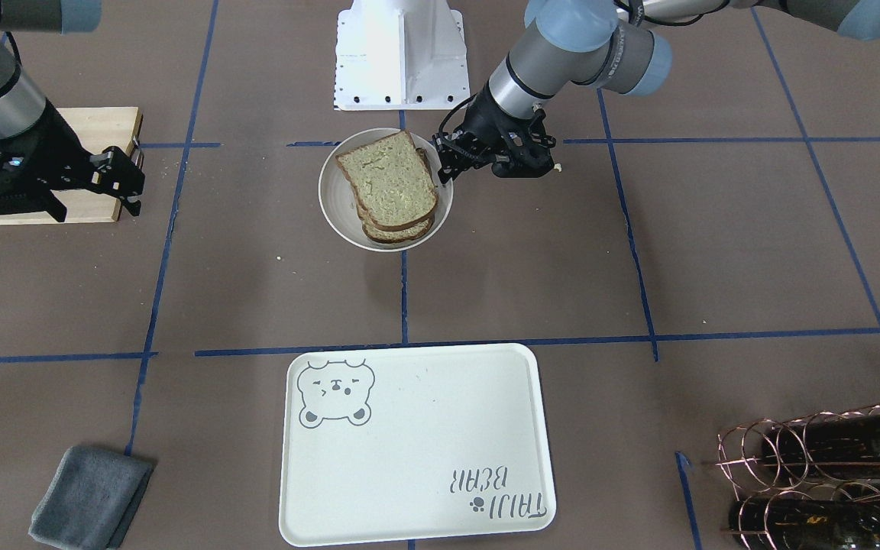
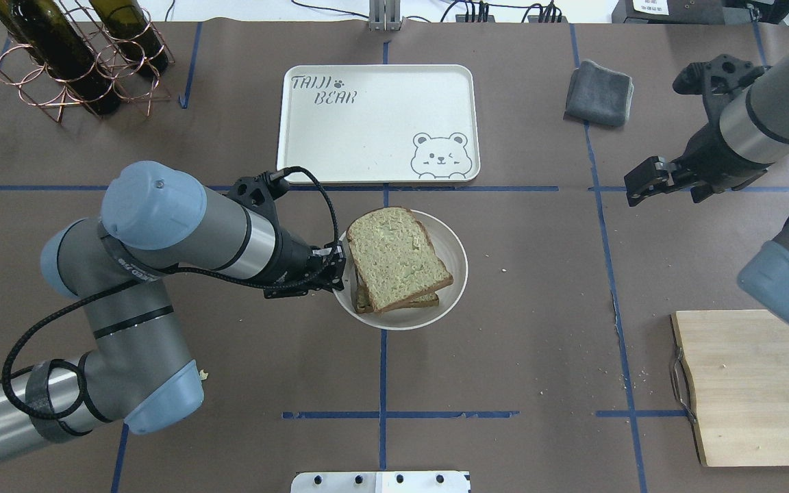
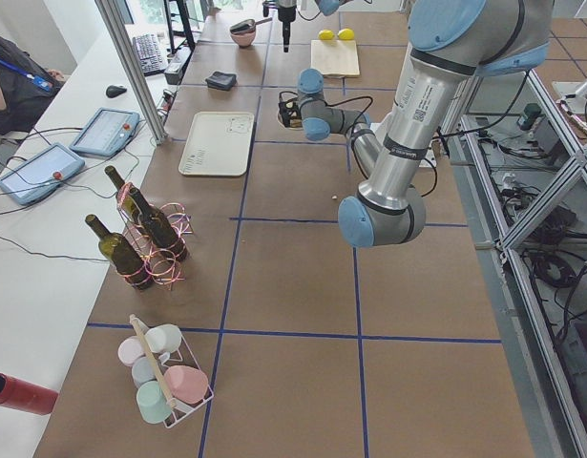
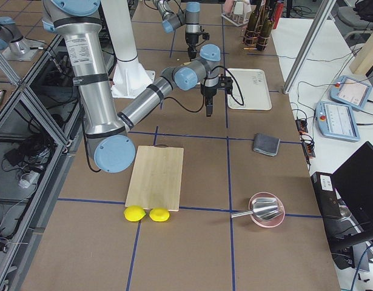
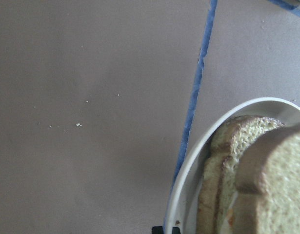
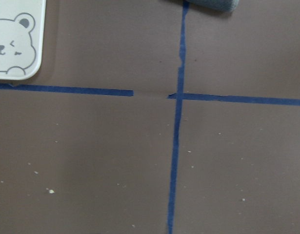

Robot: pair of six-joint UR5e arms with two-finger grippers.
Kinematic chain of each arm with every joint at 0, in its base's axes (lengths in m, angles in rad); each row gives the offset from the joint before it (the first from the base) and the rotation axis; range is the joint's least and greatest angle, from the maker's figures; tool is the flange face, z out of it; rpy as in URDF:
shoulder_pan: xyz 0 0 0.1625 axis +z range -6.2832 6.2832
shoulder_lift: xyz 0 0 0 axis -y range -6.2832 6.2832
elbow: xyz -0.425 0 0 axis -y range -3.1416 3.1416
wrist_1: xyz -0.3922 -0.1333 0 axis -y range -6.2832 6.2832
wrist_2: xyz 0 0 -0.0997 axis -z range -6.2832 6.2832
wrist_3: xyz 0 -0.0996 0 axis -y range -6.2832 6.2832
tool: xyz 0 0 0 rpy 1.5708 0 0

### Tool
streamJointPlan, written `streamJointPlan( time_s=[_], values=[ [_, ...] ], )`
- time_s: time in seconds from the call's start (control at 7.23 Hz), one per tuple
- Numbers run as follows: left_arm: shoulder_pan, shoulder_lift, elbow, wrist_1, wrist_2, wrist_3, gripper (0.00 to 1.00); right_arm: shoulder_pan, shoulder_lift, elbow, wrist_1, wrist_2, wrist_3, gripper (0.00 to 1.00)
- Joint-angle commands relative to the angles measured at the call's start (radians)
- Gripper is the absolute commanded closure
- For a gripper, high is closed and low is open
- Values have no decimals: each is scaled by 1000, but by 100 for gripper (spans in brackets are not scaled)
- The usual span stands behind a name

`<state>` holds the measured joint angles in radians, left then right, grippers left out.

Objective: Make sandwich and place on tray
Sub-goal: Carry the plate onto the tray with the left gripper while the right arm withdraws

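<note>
from across the table, the sandwich (image 1: 388, 183) sits on a small round plate (image 1: 333, 206), its bread slices stacked and slightly fanned, with no egg showing between them; the tray (image 1: 425, 443) lies nearer the camera, well apart from the plate and with nothing of the sandwich on it, so the job looks built but not yet delivered. the left gripper (image 1: 446, 164) is low at the plate's rim with its fingers drawn together on that edge, which reads as a hold on the plate rather than on the soft bread, likely so the stack can travel unsquashed. the right gripper (image 1: 133, 182) hangs off on the cutting board (image 1: 96, 122) side, fingers apart and holding nothing, out of the way. from overhead, the plate lies between the robot and the tray, near the tray's closest edge but not touching it, and the left fingers meet the rim on the side away from the right arm. the left-end view adds only the left arm stretched to the plate; the right-end view shows the right arm pointing down above the table beside the tray. the left wrist camera looks along the white rim, crusts rising just inside it, which fits a grip at the edge. the right wrist camera sees only tape lines (image 6: 176, 146), the tray's bear corner and the edge of the grey towel
</note>
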<state>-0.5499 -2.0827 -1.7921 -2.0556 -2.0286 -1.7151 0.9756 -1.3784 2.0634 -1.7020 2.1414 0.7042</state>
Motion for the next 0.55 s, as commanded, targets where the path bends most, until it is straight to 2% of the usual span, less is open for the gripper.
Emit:
streamJointPlan(
  time_s=[0.0,0.42],
  values=[
    [-74,-80,142,-38,-4,-149,100,107,-94,-6,-10,6,-229,0],
    [-162,-235,359,-89,4,-300,100,155,-134,-28,-7,8,-314,0]
  ],
)
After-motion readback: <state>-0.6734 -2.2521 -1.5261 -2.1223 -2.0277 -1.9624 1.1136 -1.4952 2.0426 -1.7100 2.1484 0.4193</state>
